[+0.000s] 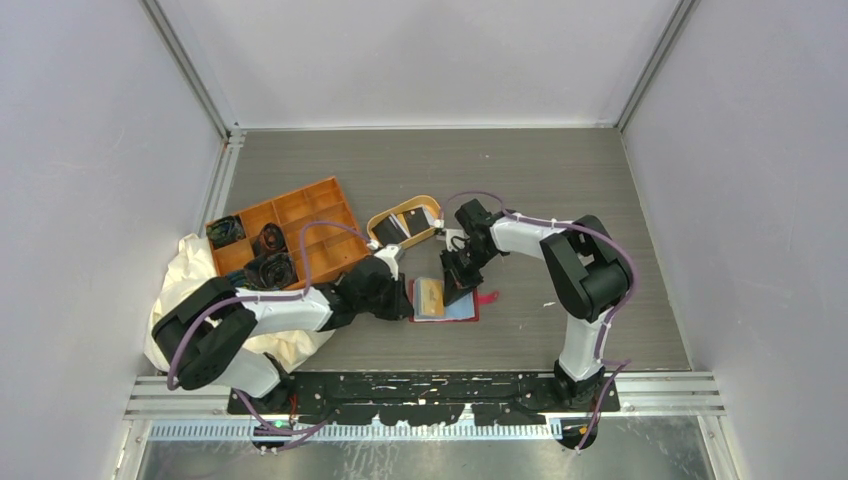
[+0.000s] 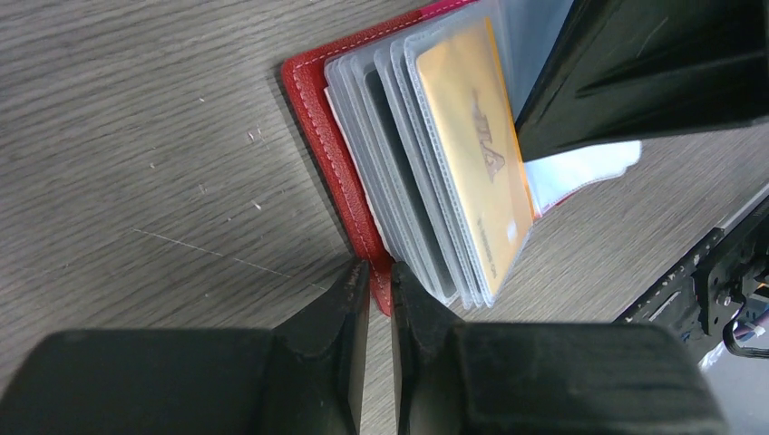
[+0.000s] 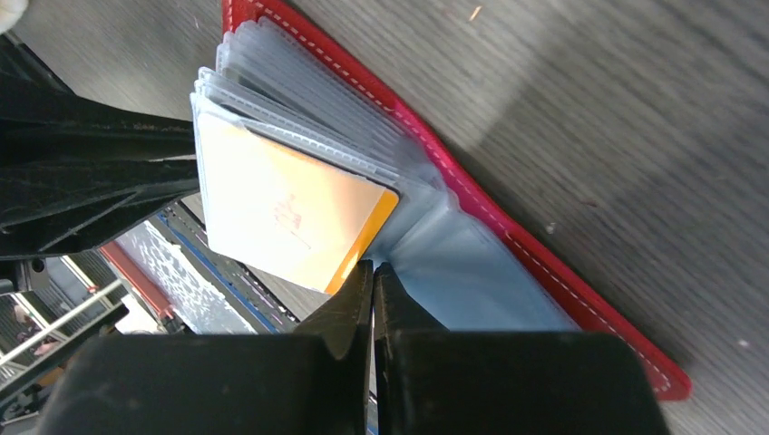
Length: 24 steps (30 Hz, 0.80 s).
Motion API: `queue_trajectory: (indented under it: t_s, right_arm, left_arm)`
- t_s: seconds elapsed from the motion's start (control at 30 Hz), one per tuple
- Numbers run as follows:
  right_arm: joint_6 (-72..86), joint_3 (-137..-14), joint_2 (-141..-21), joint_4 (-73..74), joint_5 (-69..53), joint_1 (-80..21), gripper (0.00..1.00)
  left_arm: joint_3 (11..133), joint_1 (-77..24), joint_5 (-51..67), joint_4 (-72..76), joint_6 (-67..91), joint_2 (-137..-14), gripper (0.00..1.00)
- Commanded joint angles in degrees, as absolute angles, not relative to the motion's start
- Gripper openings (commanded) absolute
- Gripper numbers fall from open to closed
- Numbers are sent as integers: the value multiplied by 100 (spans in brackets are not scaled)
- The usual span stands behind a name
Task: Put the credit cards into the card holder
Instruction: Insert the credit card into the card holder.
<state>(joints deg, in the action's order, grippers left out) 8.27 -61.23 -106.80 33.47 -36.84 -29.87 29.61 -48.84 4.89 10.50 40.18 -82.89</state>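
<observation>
1. The right gripper (image 3: 373,268) has its two black fingers pressed together, with no gap showing between them.
2. Its tips rest at the fold of the grey-clear plastic sleeves (image 3: 299,86). Whether a sleeve leaf is nipped between the tips cannot be determined.
3. The left gripper (image 2: 379,272) has its fingers a narrow slit apart. The corner of a red stitched cover sits in that slit at the tips. Whether the pads press on the cover cannot be determined.
4. That cover belongs to the card holder (image 1: 460,311), a small red folding case. It lies open on the grey wood-grain table (image 1: 560,200), between the two grippers and near the arm bases.
5. The sleeves stand fanned above the open cover.
6. One orange-yellow plastic credit card (image 2: 472,154) sits in the outermost sleeve of the fan. Its corner is just beside the right gripper's tips.
7. Further credit cards (image 1: 391,229), dark and pale, lie in an oval tan dish (image 1: 424,198). The dish stands behind the card holder and apart from it.
8. An orange compartment tray (image 1: 320,200) stands to the left of the dish, with dark items in its left-hand compartments.
9. A cream cloth (image 1: 185,265) lies under the left arm.
</observation>
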Motion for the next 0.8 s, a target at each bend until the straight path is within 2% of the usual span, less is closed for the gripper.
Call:
queue_trajectory:
  t_s: [0.0, 0.2, 0.47, 0.63, 0.73, 0.77]
  right_arm:
    - [863, -6320, -10533, 3251, -3993, -3209, 5]
    - [609, -6452, -10474, 3541, -3568, -3136, 6]
    - [-69, -6541, -9723, 3806, -3348, -2673, 8]
    - [-680, -6430, -8748, 3521, -3563, -2670, 9]
    - [-1131, -6276, -8007, 3090, -3211, -2672, 14]
    - [-1309, -6234, -7823, 2935, -2981, -2672, 20]
  left_arm:
    - [3114, -4886, 718, 1337, 4051, -8541, 15]
    - [3117, -4879, 646, 1258, 4040, -8452, 16]
    - [2720, -4870, 154, 804, 3923, -7125, 30]
    - [2382, -4853, 123, 981, 3971, -6174, 50]
    - [2096, -4835, 47, 1246, 4148, -5659, 68]
    - [1996, -4834, -48, 1315, 4238, -5518, 76]
